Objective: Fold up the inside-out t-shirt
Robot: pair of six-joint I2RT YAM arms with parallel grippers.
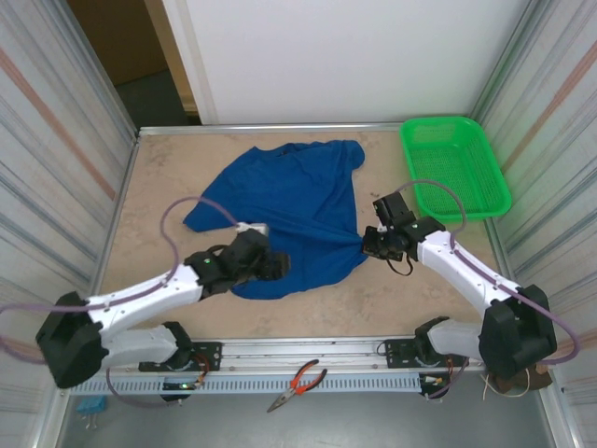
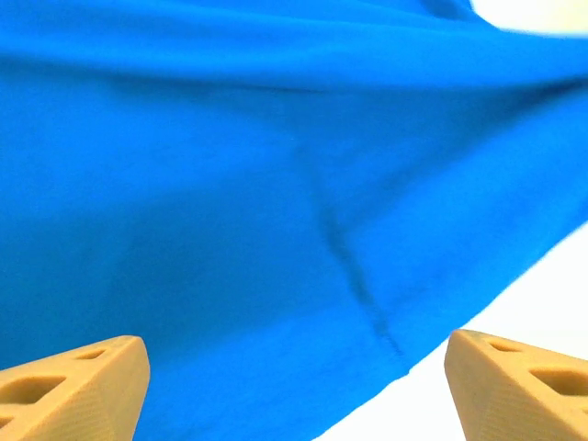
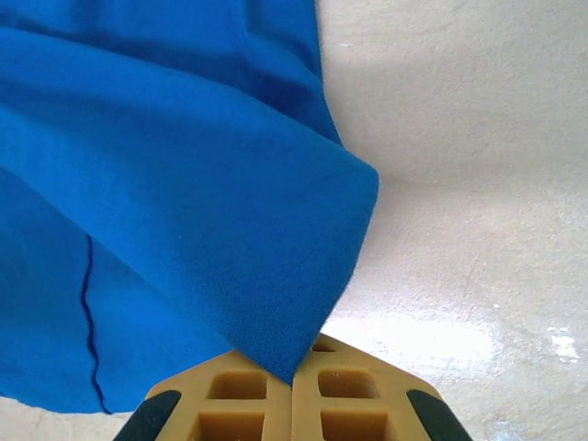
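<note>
While the right gripper (image 3: 292,372) pinches shut on the t-shirt's (image 1: 289,210) right edge, the left gripper (image 2: 294,386) hangs wide open over its near hem. Bare table (image 1: 373,299) flanks both.

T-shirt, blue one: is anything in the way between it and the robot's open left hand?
No, nothing visible. The open left gripper sits right at the near edge of the t-shirt, with only cloth before its fingers. The right gripper is shut on its right edge.
</note>
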